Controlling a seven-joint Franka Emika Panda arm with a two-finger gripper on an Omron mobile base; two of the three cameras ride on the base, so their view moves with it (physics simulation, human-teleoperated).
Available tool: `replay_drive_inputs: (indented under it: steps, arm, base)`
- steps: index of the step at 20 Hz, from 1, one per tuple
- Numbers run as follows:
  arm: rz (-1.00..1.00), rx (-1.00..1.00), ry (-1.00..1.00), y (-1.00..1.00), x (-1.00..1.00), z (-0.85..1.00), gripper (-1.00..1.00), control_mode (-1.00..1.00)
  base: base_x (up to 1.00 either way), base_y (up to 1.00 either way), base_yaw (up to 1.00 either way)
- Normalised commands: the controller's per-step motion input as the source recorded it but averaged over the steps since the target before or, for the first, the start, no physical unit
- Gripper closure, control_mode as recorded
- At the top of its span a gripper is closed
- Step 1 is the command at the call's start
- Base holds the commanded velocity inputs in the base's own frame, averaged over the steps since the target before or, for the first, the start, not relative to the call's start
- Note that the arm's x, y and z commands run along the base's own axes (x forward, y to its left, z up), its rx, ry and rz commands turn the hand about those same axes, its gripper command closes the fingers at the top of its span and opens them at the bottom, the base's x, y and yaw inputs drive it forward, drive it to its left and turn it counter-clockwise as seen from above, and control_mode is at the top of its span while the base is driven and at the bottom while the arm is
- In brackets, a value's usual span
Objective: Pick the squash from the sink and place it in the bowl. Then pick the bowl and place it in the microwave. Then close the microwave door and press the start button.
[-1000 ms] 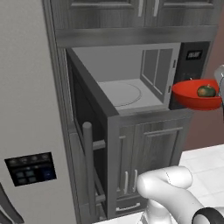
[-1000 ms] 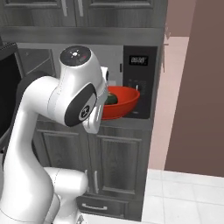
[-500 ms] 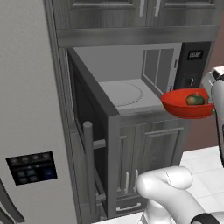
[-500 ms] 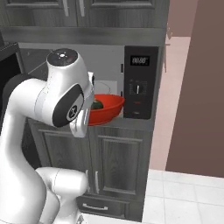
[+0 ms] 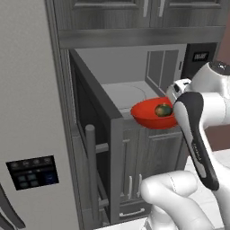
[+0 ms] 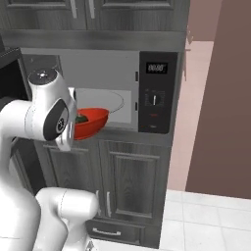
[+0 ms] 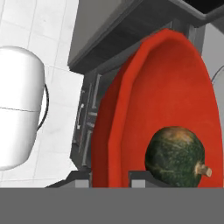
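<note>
The red bowl (image 5: 150, 116) hangs level in front of the open microwave (image 5: 130, 81), just outside its mouth, with the dark green squash (image 5: 163, 110) lying in it. My gripper (image 5: 174, 104) is shut on the bowl's right rim. In the hand view the fingertips (image 7: 141, 178) clamp the rim of the bowl (image 7: 162, 96) beside the squash (image 7: 175, 155). The microwave door (image 5: 96, 134) stands swung open to the left, its bar handle towards me. From the right, my arm hides part of the bowl (image 6: 92, 122). The black control panel (image 6: 157, 93) is right of the cavity. The sink is out of view.
A tall grey refrigerator (image 5: 27, 112) with a dark display fills the left. Dark panelled cabinets sit above (image 5: 134, 18) and below (image 6: 122, 181) the microwave. A brown wall (image 6: 220, 98) rises at the right over white floor tiles (image 6: 206, 215).
The bowl with the squash has moved left and slightly down, from in front of the control panel to in front of the microwave's opening. The grip on it has not changed.
</note>
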Motion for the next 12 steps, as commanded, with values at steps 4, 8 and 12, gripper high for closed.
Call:
replay_drive_inputs:
  steps: [4,8,12]
  arm:
    - [0.0,0.0,0.0,0.35,1.0,0.0,1.0,-1.0]
    - [0.0,0.0,0.0,0.16,1.0,-0.02,1.0,-1.0]
    - [0.0,0.0,0.0,0.0,0.97,0.0,1.0,-1.0]
  base:
    - [0.0,0.0,0.0]
    - [0.0,0.0,0.0]
    - [0.0,0.0,0.0]
